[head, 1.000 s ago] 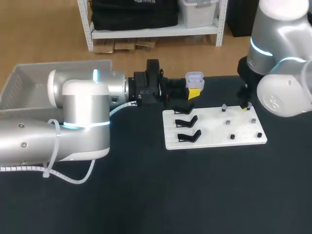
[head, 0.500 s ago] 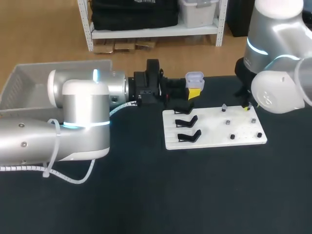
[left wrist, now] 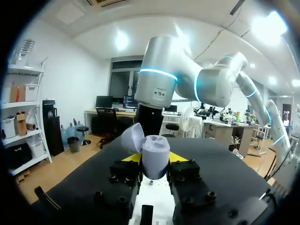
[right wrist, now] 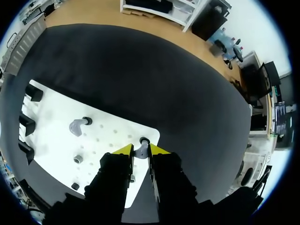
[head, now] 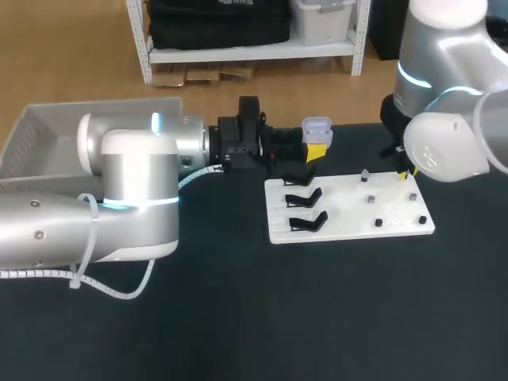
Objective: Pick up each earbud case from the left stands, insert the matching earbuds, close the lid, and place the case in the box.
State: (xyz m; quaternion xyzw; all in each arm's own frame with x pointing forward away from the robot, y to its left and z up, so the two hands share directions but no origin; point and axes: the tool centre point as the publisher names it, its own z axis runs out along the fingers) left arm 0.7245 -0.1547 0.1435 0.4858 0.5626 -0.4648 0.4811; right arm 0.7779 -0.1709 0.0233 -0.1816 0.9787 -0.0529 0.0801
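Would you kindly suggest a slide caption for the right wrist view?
Right end effector grips a grey earbud at the white board's corner; a second earbud sits nearby.

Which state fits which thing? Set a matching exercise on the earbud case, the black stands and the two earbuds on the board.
Things:
1. earbud case
2. black stands
3. corner earbud
4. other earbud

States:
A. resting on the white board, untouched
B. between the right gripper's fingers
C. lid open, held in the left gripper
D. empty

Pairs: 1-C, 2-D, 3-B, 4-A
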